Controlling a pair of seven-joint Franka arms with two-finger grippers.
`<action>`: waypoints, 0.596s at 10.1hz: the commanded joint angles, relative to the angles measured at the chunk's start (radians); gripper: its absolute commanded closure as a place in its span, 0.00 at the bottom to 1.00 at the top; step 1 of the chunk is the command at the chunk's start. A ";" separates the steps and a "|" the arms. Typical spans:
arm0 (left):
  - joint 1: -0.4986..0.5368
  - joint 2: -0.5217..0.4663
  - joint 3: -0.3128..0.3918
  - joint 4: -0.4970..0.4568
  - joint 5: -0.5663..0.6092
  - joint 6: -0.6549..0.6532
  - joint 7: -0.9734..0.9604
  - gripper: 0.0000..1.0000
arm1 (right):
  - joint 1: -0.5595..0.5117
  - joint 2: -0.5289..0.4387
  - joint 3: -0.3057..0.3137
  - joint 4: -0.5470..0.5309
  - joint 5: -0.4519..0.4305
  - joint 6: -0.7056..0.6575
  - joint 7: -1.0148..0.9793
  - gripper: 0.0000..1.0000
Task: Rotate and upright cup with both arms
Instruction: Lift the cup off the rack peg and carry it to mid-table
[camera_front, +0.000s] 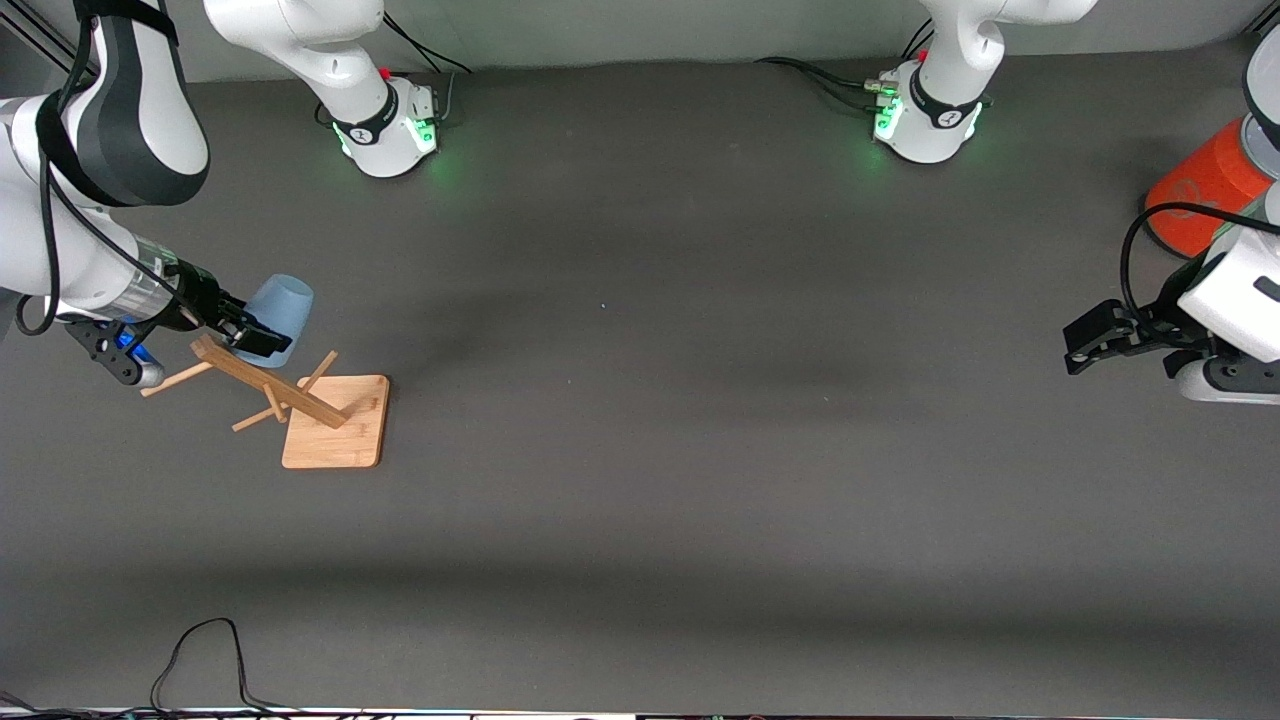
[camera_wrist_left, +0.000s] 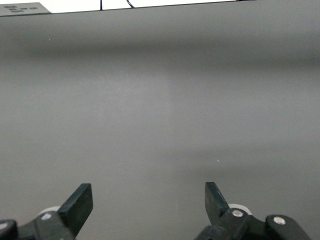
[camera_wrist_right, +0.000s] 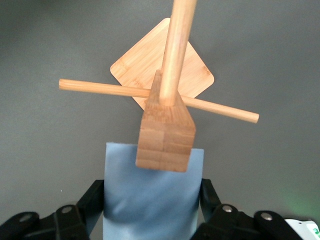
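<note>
At the right arm's end of the table, the cup (camera_front: 283, 303) sits clamped between the right gripper's (camera_front: 252, 335) fingers, just above the wooden peg rack (camera_front: 300, 405). The left gripper (camera_front: 1090, 340) hovers spread wide near the orange can (camera_front: 1205, 185); no lettering is readable.
</note>
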 joint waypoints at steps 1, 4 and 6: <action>0.001 -0.012 0.004 0.008 -0.004 -0.055 -0.002 0.00 | 0.007 -0.029 -0.005 -0.006 0.014 -0.039 0.003 0.35; -0.004 -0.007 0.006 0.008 -0.002 -0.063 -0.005 0.00 | 0.015 -0.071 0.003 0.011 0.014 -0.086 0.007 0.35; 0.001 -0.006 0.006 0.008 -0.002 -0.059 -0.004 0.00 | 0.070 -0.114 0.003 0.018 0.016 -0.132 0.030 0.35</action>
